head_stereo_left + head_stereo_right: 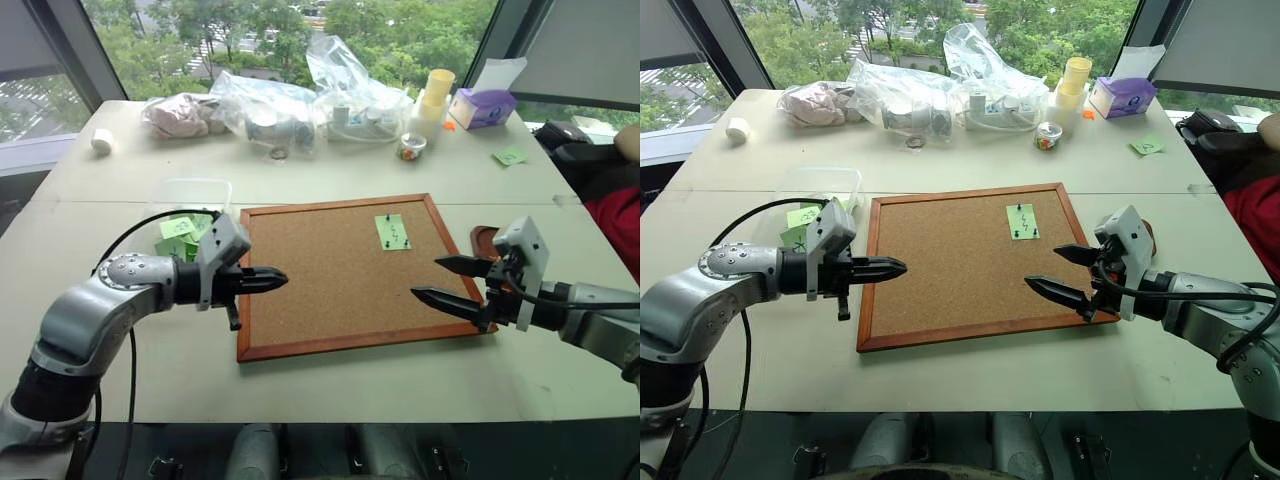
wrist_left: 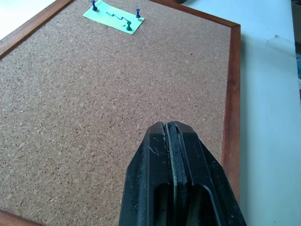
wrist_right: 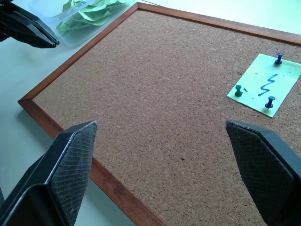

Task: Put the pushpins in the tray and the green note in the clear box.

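- A pale table [image 1: 330, 390] by a window carries a wood-framed cork board [image 1: 330, 300].
- The pale-green paper note [image 1: 392, 232] is fixed to the board by three small pushpins [image 3: 270, 101].
- The translucent clear plastic box [image 1: 195, 190] holds green slips; the reddish-brown tray [image 1: 484, 240] lies beside the board.
- Left gripper [image 1: 275, 281]: jaws shut, empty.
- Right gripper [image 1: 445, 281]: jaws wide apart, empty.

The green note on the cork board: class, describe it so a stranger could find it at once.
Find the wood-framed cork board on the table. Near its far right corner is the green note, pinned by three pushpins. Unlike the loose slips in the clear box, it is fixed to the board.
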Tool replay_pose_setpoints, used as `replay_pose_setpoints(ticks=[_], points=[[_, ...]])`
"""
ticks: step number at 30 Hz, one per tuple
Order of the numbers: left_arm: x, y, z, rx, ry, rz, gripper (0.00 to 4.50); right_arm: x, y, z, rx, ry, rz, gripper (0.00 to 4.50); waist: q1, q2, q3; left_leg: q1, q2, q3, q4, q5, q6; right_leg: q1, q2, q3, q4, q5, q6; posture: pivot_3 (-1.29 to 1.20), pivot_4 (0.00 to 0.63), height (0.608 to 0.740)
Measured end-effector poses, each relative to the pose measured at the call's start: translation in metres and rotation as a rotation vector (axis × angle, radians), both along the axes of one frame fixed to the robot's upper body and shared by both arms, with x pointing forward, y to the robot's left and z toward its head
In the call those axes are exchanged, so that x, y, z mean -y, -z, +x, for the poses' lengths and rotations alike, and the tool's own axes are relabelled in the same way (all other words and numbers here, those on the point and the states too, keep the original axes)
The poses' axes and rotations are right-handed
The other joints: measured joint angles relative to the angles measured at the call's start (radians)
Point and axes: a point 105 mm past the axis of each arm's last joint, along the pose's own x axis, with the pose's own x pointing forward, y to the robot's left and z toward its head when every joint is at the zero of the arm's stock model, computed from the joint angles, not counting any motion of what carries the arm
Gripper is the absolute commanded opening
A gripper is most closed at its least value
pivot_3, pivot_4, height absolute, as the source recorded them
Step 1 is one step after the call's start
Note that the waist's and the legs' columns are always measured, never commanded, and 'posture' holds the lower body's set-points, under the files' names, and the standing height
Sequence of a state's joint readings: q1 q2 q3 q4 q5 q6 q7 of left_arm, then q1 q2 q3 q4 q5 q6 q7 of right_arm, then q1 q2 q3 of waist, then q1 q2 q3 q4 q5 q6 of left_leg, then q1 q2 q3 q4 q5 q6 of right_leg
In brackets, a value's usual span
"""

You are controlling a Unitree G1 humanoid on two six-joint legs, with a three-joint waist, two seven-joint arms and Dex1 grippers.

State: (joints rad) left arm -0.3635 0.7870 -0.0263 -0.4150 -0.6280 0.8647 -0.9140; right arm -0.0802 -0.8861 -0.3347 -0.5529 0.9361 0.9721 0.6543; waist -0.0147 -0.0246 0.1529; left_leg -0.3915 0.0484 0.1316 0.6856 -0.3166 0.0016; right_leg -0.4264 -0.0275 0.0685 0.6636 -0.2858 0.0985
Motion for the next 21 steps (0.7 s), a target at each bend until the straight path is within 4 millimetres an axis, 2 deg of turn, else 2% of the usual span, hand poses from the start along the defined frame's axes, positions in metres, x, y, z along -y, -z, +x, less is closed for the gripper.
replay_pose_setpoints(ticks=[11,17,21], points=[[0.005,-0.003,0.0,-0.013,0.018,-0.024,0.01,0.001,0.004,0.003,0.03,0.019,0.006,4.5,0.0,0.0,0.0,0.0,0.0,0.0,0.0,0.0,0.0,0.0,0.0,0.0,0.0,0.0,0.0,0.0,0.15,0.738],[0.005,-0.005,0.005,-0.008,0.003,-0.039,0.01,0.008,0.005,0.016,0.056,0.107,0.018,4.5,-0.001,0.0,0.0,0.0,0.0,0.0,0.0,0.001,-0.001,0.0,0.0,0.0,0.0,0.0,0.0,0.0,0.15,0.738],[0.007,-0.004,0.008,0.007,-0.004,-0.038,0.01,0.007,0.011,0.018,0.055,0.119,-0.004,4.5,0.0,0.0,0.0,0.0,0.0,0.0,0.0,0.001,-0.002,0.0,0.0,0.0,0.0,0.0,0.0,0.0,0.15,0.738]])
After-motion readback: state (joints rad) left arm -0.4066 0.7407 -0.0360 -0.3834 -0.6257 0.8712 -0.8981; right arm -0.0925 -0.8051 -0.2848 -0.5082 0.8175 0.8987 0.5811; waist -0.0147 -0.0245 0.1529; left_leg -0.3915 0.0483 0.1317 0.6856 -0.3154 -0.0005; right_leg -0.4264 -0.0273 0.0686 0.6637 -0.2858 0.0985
